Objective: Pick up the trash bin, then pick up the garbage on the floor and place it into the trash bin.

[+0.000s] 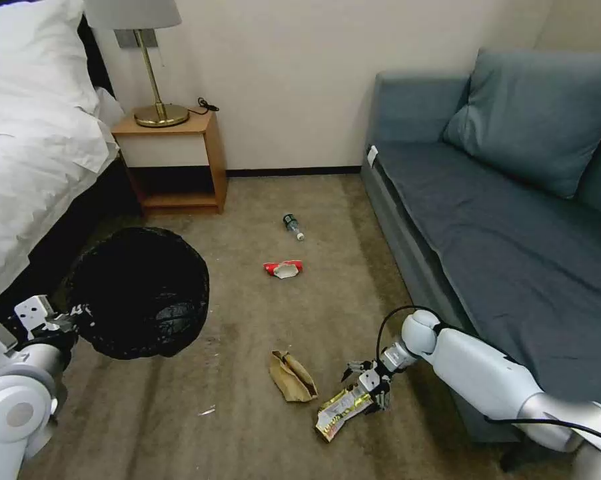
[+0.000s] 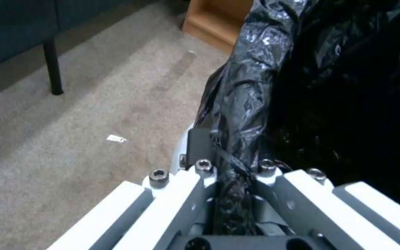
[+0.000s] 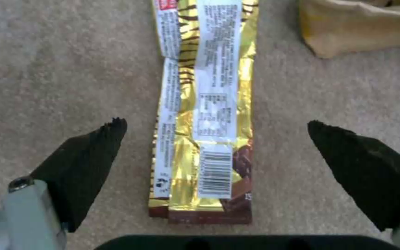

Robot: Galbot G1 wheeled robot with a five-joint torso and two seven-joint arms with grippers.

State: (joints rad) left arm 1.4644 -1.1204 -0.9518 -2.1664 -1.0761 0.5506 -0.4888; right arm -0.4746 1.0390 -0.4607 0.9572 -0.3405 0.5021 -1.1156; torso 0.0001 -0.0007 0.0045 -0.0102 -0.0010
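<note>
On the carpet, right gripper [image 3: 216, 152] straddles the flat wrapper [image 3: 205, 114], fingers apart; they may skid over it, while left gripper [image 2: 234, 194] pinches the bin [image 1: 140, 290]

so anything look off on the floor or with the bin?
Four litter pieces lie on the carpet: bottle, red packet, paper bag, and snack wrapper between the open right hand. Left hand holds the bin by its rim.

A beige carpet [image 1: 247, 413] covers the floor. At far left, a bed with white bedding [image 1: 27, 147]. Beside it, against the far wall, a wooden nightstand [image 1: 174, 160] holds a brass lamp [image 1: 157, 87]. A blue-grey sofa [image 1: 500, 240] with a cushion [image 1: 540, 113] lines the right.
</note>
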